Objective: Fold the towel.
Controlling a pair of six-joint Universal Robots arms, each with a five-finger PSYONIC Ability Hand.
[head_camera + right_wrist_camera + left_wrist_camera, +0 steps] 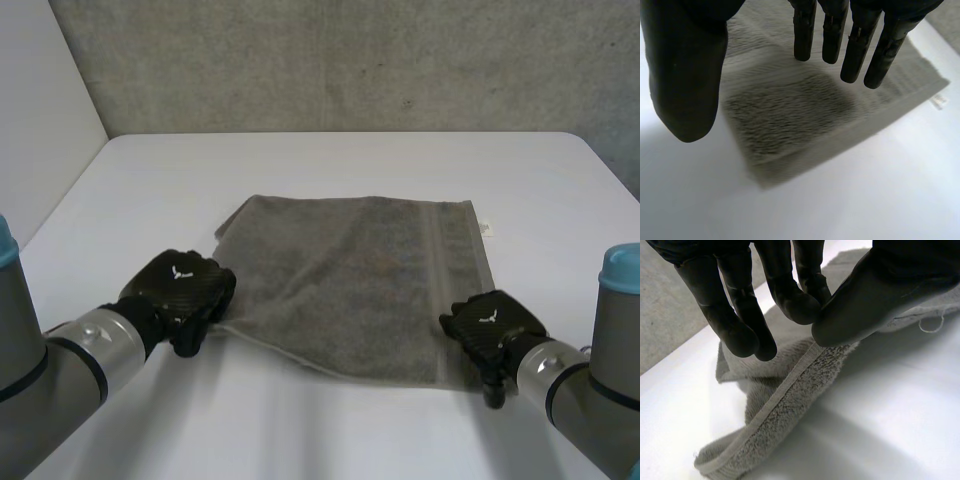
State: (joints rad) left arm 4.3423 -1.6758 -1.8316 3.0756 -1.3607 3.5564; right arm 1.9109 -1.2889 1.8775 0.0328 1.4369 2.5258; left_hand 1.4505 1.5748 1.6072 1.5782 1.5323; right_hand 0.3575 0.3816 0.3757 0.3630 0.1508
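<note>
Nearest me, my left hand pinches the near-left hem of the towel between thumb and fingers. My right hand hangs spread over the near-right corner, gripping nothing (fingers straight, thumb well apart). The towel lies flat mid-table, its label toward the far right. My worry is that lifting now would drag and skew the cloth, since only one corner is held.

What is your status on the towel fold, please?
Left robot hand pinching near left edge of towel, lifted off table. Right robot hand open above near right corner. Towel mostly flat, not yet folded.
</note>
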